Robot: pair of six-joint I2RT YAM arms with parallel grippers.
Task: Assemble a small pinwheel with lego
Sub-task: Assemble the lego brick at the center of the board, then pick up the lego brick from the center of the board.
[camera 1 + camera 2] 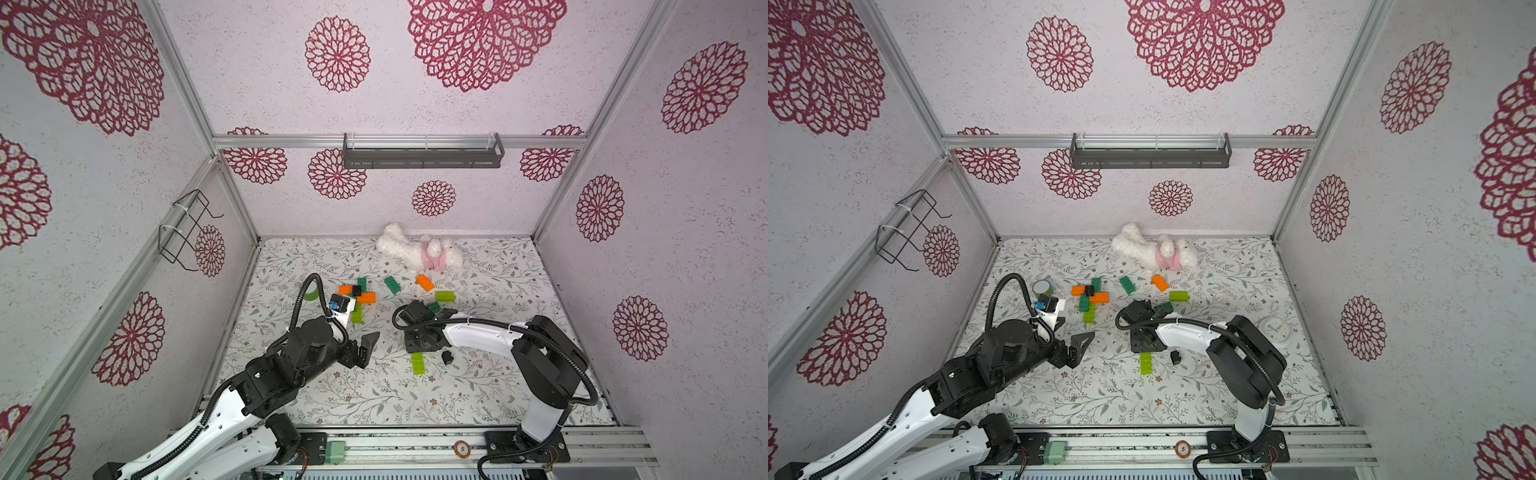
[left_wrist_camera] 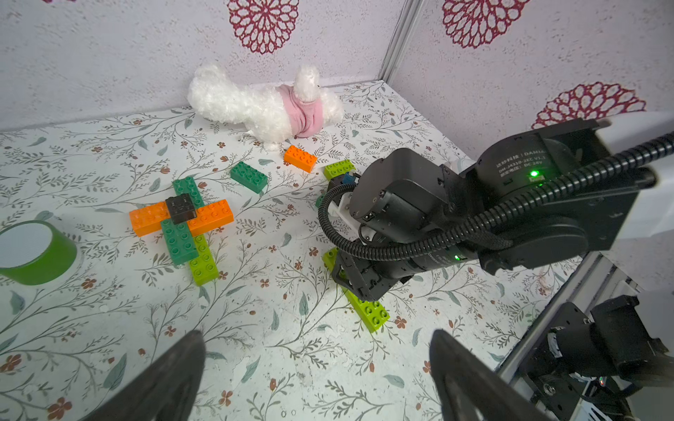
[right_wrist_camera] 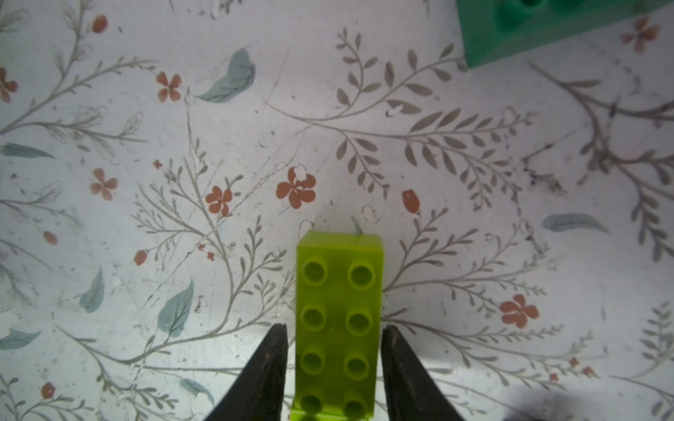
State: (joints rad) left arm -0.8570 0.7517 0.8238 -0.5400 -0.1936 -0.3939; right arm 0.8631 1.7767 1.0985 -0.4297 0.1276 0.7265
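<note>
A partly built lego cross (image 1: 357,293) (image 2: 180,215) of orange, dark green and lime bricks with a black square on top lies at the mat's left middle. My right gripper (image 3: 334,328) points down, open, its fingers straddling a loose lime green brick (image 3: 339,320) (image 1: 417,363) flat on the mat, with a thin gap at the sides. My left gripper (image 2: 317,339) (image 1: 368,347) hangs open and empty just left of it. Loose bricks lie behind: dark green (image 1: 392,284), orange (image 1: 424,282), lime (image 1: 445,296). A small black square brick (image 1: 447,357) sits beside the straddled one.
A white plush toy (image 1: 419,253) lies at the back of the mat. A green tape roll (image 2: 33,251) stands left of the cross. A white clock (image 1: 1277,330) sits behind the right arm. Walls close in three sides.
</note>
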